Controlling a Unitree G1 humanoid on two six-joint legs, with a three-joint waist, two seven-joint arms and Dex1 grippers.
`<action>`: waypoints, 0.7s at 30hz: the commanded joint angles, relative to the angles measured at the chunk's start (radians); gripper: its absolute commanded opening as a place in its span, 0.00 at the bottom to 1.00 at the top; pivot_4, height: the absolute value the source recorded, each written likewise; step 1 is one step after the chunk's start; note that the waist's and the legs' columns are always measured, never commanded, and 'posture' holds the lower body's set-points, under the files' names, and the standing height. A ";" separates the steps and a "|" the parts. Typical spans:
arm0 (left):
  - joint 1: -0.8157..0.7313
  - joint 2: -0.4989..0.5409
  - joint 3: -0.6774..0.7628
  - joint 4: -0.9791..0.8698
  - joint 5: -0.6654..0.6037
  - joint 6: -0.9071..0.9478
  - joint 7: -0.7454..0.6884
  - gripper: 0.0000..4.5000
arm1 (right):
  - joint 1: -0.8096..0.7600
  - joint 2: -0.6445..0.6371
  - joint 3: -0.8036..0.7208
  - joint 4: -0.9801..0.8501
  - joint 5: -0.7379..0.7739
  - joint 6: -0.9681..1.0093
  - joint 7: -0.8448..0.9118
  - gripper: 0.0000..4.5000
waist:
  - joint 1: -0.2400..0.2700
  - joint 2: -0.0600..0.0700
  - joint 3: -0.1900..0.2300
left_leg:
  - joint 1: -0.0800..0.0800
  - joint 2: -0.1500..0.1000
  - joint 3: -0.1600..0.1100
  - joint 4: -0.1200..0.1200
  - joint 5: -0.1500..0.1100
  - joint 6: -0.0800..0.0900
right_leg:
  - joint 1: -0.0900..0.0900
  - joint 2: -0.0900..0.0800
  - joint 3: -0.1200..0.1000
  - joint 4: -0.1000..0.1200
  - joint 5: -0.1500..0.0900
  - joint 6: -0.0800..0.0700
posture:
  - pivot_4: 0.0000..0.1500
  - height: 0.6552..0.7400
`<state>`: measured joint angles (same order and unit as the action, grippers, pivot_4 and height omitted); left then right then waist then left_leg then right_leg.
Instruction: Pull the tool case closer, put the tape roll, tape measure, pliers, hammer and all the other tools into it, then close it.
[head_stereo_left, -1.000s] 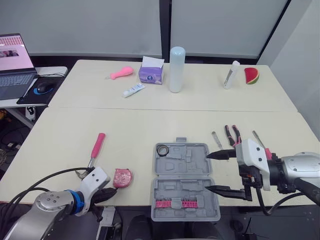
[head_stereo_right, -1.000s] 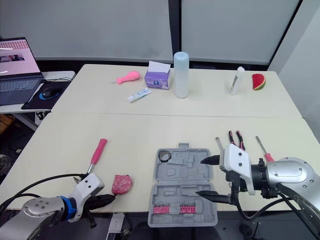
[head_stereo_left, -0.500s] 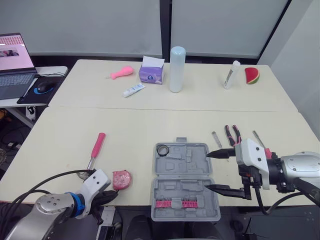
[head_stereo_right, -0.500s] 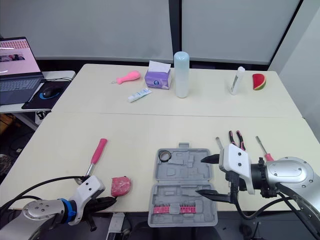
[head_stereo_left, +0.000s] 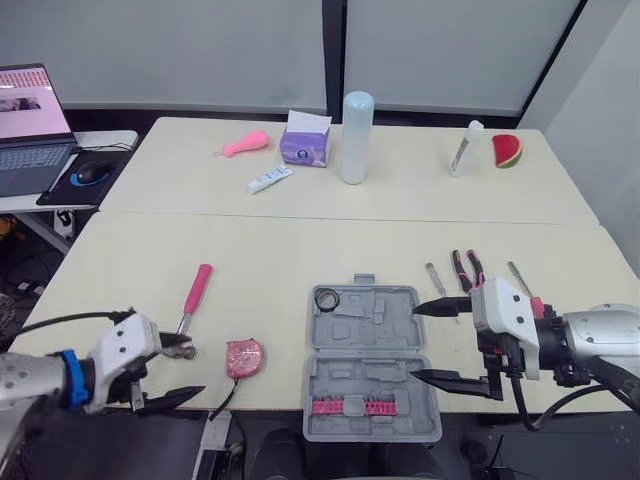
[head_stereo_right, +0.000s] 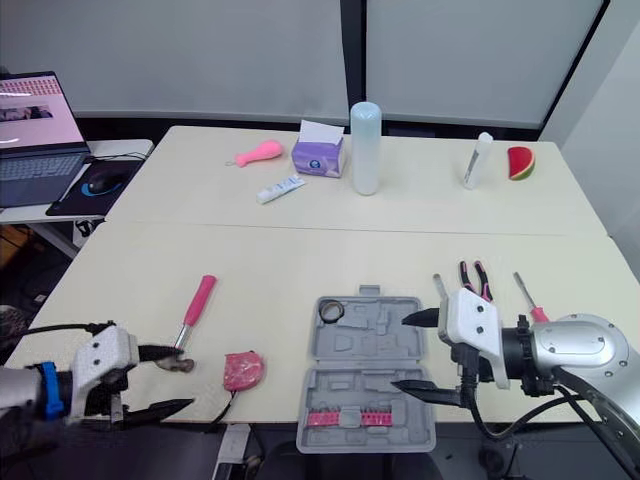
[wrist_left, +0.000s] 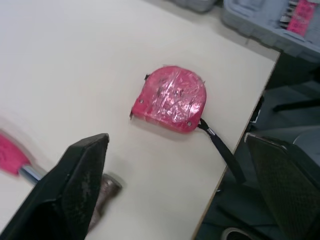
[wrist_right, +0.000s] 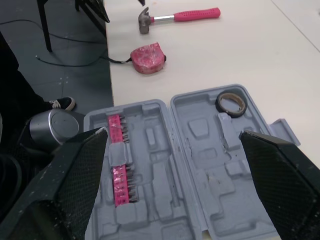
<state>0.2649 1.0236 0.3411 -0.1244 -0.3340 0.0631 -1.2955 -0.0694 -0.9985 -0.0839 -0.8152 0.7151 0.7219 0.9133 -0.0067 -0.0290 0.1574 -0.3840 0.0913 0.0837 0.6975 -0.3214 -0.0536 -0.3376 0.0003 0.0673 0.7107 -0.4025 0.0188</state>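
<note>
Since the frame a second ago, the left gripper (head_stereo_left: 193, 372) has drawn back from the tape measure (head_stereo_left: 244, 356) toward the left of the frame; the right gripper (head_stereo_left: 415, 343) has not shifted. I record the left jaws as spread wide and holding nothing, the upper fingertip just beside the metal head of the hammer (head_stereo_left: 195, 290), the lower one close to the near table (head_stereo_left: 270, 260) edge. The hammer's pink handle runs up and to the right from that head, left of centre. The tape measure, pink, lies flat near the table's front edge in the lower centre-left, apart from both left fingers (wrist_left: 75, 185), its black strap (wrist_left: 220, 150) trailing over the edge. The tool case (head_stereo_left: 380, 330) lies open in the lower centre, both grey halves facing up. The tape roll (head_stereo_left: 325, 298) sits in the upper left corner of its far half; a pink strip of bits (head_stereo_left: 350, 407) sits in the near half. The right jaws are likewise wide open and empty, the fingertips level with the case's right side. The pliers (head_stereo_left: 463, 268), a thin metal tool (head_stereo_left: 433, 278) and a screwdriver (head_stereo_left: 520, 280) lie on the table right of the case, the screwdriver partly hidden by the right gripper's body.
</note>
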 joint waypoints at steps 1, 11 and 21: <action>-0.136 0.006 -0.103 0.145 0.036 -0.192 -0.122 0.99 | -0.036 0.016 0.019 -0.035 0.034 -0.001 -0.005 1.00 | 0.000 0.001 0.001 | 0.000 0.000 0.000 0.000 0.000 0.000 | 0.000 0.000 0.000 0.000 0.000 0.000 | 1.00 0.62; -0.405 -0.090 -0.348 0.339 0.097 -0.306 -0.219 0.99 | -0.137 0.064 0.119 -0.047 0.041 0.025 -0.043 1.00 | -0.015 0.001 0.001 | -0.015 0.003 0.002 0.002 0.002 -0.004 | -0.018 0.000 0.000 0.005 0.000 0.000 | 1.00 0.62; -0.399 -0.118 -0.394 0.389 0.159 -0.286 -0.139 0.99 | -0.135 0.058 0.141 -0.061 0.031 0.030 -0.057 1.00 | -0.025 0.001 0.001 | -0.015 0.003 0.001 0.004 0.002 -0.003 | -0.017 0.000 -0.002 0.008 0.000 0.000 | 1.00 0.62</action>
<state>-0.1294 0.8997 -0.0544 0.2597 -0.1840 -0.2238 -1.4475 -0.1994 -0.9347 0.0630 -0.8438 0.7443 0.7533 0.8610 -0.0317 -0.0283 0.1581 -0.3991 0.0948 0.0841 0.7019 -0.3191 -0.0569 -0.3545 0.0007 0.0647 0.7192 -0.4024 0.0188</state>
